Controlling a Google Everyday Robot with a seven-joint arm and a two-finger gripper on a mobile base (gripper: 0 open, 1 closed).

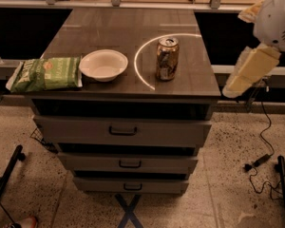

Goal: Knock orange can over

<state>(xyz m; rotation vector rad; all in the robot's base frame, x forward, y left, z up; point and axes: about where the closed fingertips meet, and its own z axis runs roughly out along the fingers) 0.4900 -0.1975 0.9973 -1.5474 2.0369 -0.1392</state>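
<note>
The orange can (167, 59) stands upright on the dark table top (118, 27), right of centre, inside a bright arc of reflected light. Its label is mottled brownish-orange and gold, and its silver top has a pull tab. My gripper (242, 77) hangs at the right edge of the view, past the table's right side, higher than the top of the can and well apart from it. The white arm housing (275, 15) sits above it.
A white bowl (103, 64) sits left of the can. A green chip bag (46, 73) lies at the front left corner, overhanging the edge. Three drawers (122, 131) are below the top. Cables (263, 151) lie on the speckled floor at the right.
</note>
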